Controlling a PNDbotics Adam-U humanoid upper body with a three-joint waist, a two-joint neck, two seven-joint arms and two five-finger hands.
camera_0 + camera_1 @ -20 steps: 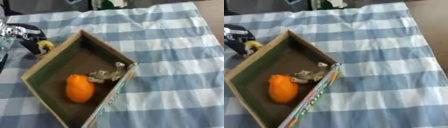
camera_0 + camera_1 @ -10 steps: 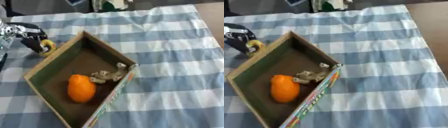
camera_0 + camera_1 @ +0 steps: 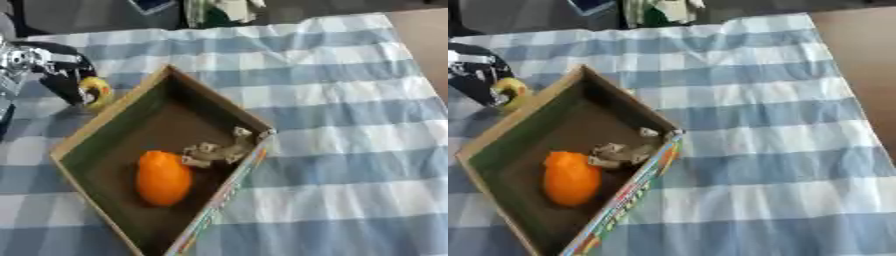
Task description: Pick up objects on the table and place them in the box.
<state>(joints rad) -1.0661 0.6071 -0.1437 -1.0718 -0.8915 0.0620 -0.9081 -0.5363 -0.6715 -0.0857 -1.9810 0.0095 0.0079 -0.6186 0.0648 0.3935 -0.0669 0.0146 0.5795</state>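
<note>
Left hand (image 3: 54, 70) at box's (image 3: 105, 117) outer left wall, fingers curled round small yellow object (image 3: 94, 92); judged light, rigid, smooth, best gripped across its middle; orange item (image 3: 163, 178) and tan piece (image 3: 217, 152) already inside; right hand unseen.

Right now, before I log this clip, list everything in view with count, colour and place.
Cardboard box: one, brown, open, set askew on the table's left half.
Orange fruit: one, orange, inside the box.
Small tan object: one, beige, irregular, in the box beside the fruit.
Yellow object: one, yellow, outside the box's far-left wall, at the left hand.
Tablecloth: one, blue-and-white checked, covering the table.
Items at far edge: unclear.
Left hand: one, black and silver, upper left, at the yellow object; grip unclear.
</note>
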